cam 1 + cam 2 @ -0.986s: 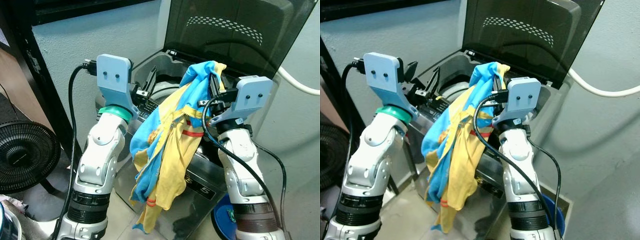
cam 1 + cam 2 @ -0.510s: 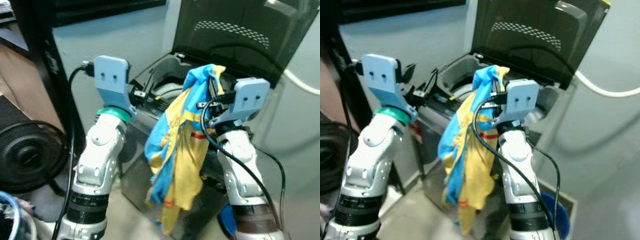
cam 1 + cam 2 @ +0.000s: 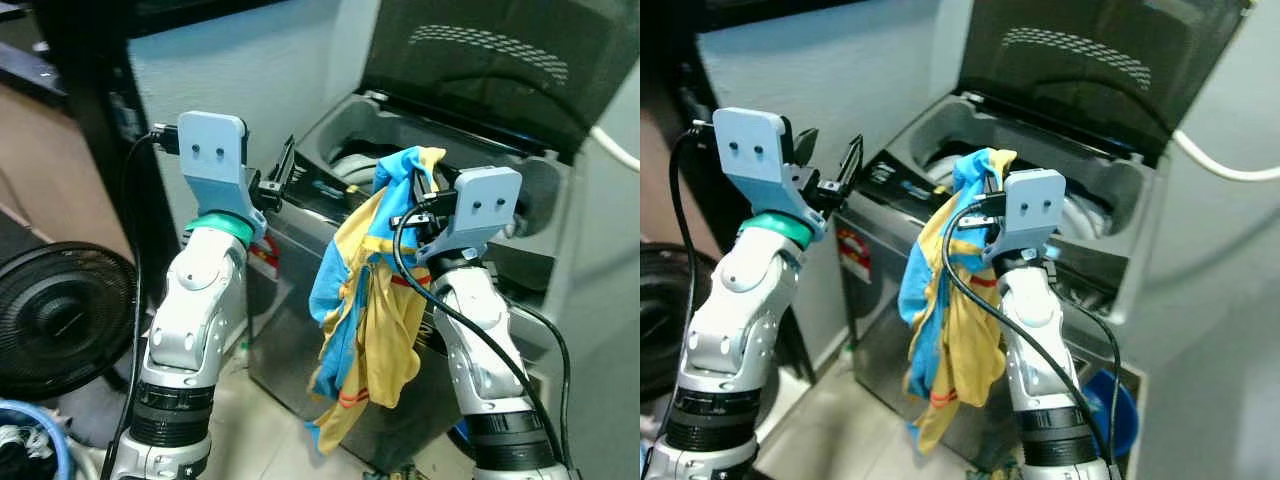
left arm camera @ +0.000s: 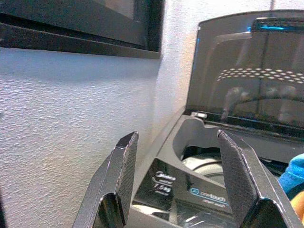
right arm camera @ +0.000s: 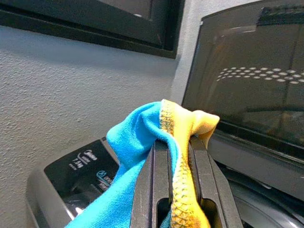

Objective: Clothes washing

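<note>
A blue and yellow garment hangs from my right gripper, which is shut on its top edge; the cloth is pinched between the two black fingers. It dangles in front of the grey top-loading washing machine, whose dark lid stands raised with the drum opening behind the garment. My left gripper is raised at the machine's left front corner, open and holding nothing; its fingers frame the control panel.
A black floor fan stands at the left. A dark shelf post runs beside the textured wall. A white hose crosses the wall at right. A blue tub sits low beside the machine.
The camera has shifted, so the machine sits further right and its drum opening shows more. My right gripper still holds the garment, now in front of the machine's front rim. The left gripper stays open.
</note>
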{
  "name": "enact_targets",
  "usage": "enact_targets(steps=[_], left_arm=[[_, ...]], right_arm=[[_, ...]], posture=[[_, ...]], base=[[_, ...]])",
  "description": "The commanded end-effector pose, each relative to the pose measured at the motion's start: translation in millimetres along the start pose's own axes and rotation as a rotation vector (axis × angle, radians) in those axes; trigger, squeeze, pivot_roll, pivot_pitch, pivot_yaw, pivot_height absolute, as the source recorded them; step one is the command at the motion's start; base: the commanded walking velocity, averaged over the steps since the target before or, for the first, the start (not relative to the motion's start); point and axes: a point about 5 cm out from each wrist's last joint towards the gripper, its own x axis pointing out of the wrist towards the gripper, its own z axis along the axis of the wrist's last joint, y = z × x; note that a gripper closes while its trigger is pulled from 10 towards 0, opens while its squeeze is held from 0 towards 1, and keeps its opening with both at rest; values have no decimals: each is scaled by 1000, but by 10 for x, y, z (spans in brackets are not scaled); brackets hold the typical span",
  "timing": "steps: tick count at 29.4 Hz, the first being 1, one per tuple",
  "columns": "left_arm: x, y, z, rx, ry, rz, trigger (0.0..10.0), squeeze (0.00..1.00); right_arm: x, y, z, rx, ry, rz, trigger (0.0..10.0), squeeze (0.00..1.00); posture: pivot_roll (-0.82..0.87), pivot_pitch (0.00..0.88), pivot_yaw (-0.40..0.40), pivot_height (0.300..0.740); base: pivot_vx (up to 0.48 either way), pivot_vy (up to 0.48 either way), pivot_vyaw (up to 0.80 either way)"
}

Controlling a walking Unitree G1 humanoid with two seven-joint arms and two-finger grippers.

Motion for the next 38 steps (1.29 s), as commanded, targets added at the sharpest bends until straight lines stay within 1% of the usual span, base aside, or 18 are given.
enact_targets(steps=[1, 7, 22, 25, 38], left_arm=[[-10, -47, -51, -21, 26, -15, 10000, 0], [-13, -49, -67, -24, 36, -10, 10000, 0], [-18, -38, -76, -31, 43, -4, 10000, 0], [-17, -36, -81, -33, 48, -2, 10000, 0], [-16, -28, -72, -39, 45, 7, 10000, 0]], right_arm=[[10, -61, 12, -15, -2, -23, 10000, 0], [5, -70, 1, -15, 7, -26, 10000, 0], [-3, -71, -4, -10, 13, -30, 10000, 0], [-2, -72, -4, -11, 13, -31, 10000, 0], [-2, -76, -11, -24, 17, -31, 10000, 0]], posture=[[73, 0, 3, 720], [70, 0, 2, 720], [69, 0, 2, 720], [69, 0, 2, 720], [67, 0, 0, 720]], base=[[0, 0, 0], [0, 0, 0], [0, 0, -800], [0, 373, -800], [0, 470, 0]])
